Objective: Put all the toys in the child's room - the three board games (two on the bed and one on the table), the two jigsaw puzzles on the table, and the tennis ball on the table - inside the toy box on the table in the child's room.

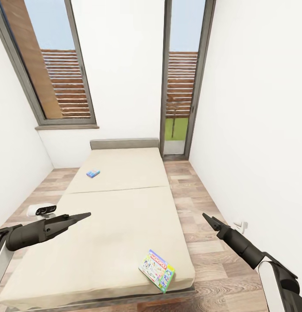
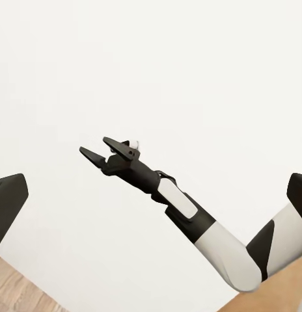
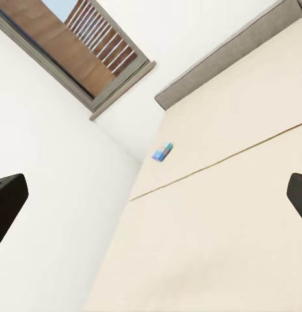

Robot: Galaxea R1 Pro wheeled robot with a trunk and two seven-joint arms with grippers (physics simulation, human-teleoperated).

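The bed (image 1: 107, 225) lies ahead, beige, in two sections with a grey headboard. A small blue board game (image 1: 93, 173) rests on its far section, also seen in the right wrist view (image 3: 162, 153). The white-green Monopoly board game (image 1: 157, 269) lies tilted at the bed's near right corner. My left gripper (image 1: 83, 215) hovers open over the bed's near left part. Beside the bed's right edge, over the floor, my right gripper (image 1: 207, 218) is open and empty; its spread fingers show in the left wrist view (image 2: 92, 145). The table, toy box, jigsaw puzzles and tennis ball are out of view.
The white gadget (image 1: 41, 209) at the left is my left wrist's camera. The small white object (image 1: 241, 225) at the right is my right wrist's camera. A strip of floor (image 1: 190, 203) runs between bed and right wall. Tall windows (image 1: 181, 78) stand behind the headboard.
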